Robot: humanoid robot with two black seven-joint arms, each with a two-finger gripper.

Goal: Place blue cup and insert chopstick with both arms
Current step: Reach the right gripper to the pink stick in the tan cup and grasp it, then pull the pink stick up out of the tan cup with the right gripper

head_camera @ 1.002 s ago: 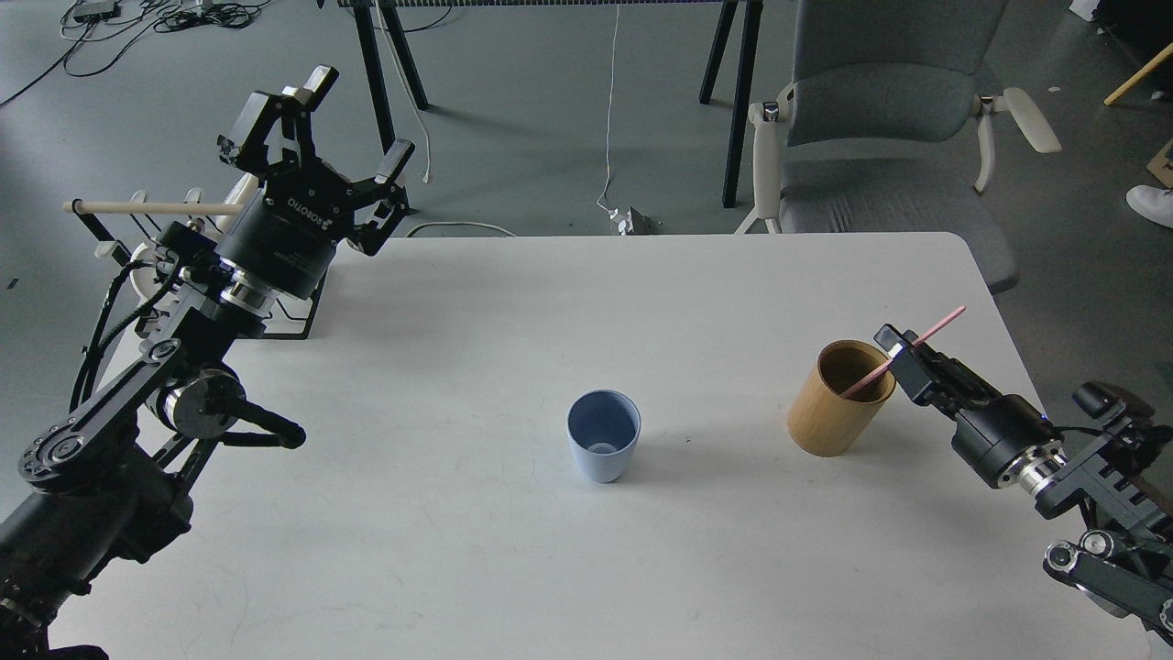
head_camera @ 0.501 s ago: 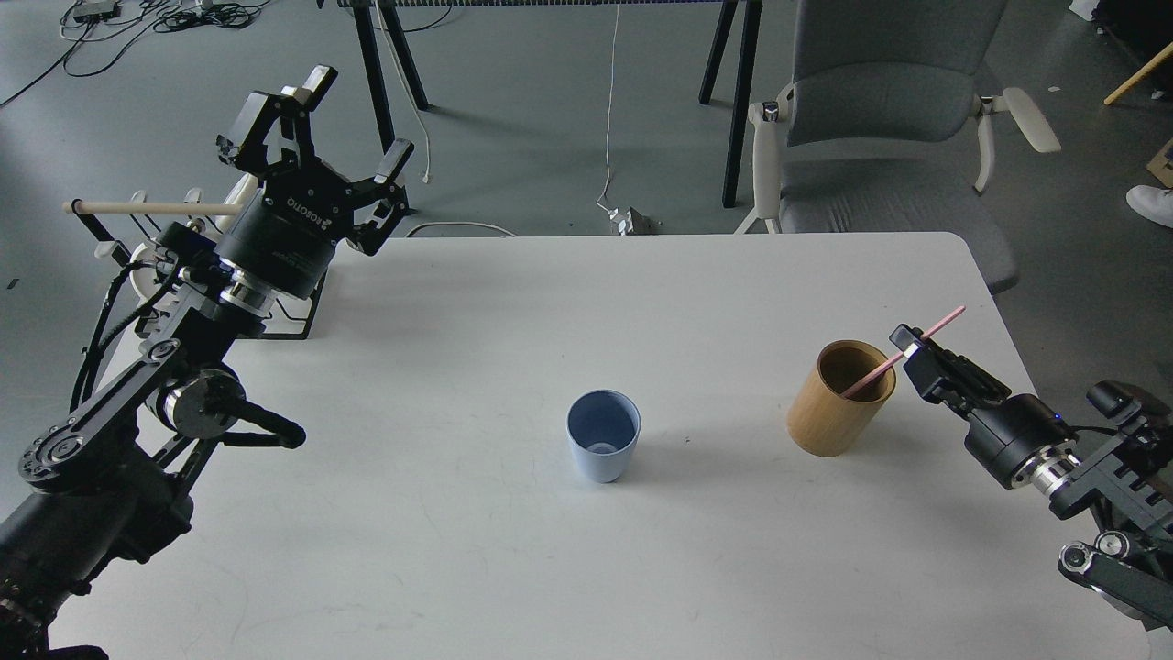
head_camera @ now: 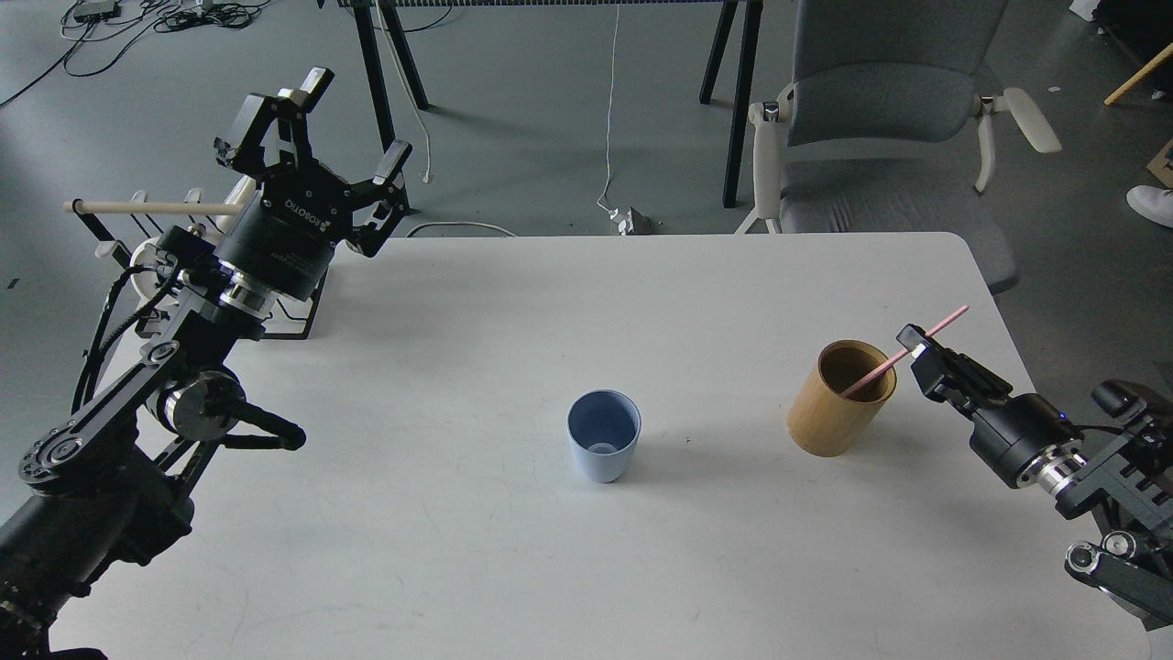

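Observation:
The blue cup (head_camera: 603, 447) stands upright and empty on the white table (head_camera: 513, 312), near the middle. The pink chopstick (head_camera: 944, 323) leans in the tan bamboo holder (head_camera: 836, 403) at the right, its top pointing up and right. My right gripper (head_camera: 918, 346) sits at the stick's upper part, just right of the holder's rim, with the stick passing between its dark fingers, which stand slightly apart. My left gripper (head_camera: 353, 124) is wide open and empty, raised over the table's back left corner, far from the cup.
A black wire rack with a pale wooden rod (head_camera: 147, 207) stands at the back left, behind my left arm. A grey office chair (head_camera: 880, 137) and dark table legs (head_camera: 733, 101) stand beyond the far edge.
My right gripper has drawn back to the right along the chopstick, while the stick stays leaning in the bamboo holder. The left arm has barely moved. The blue cup has not moved.

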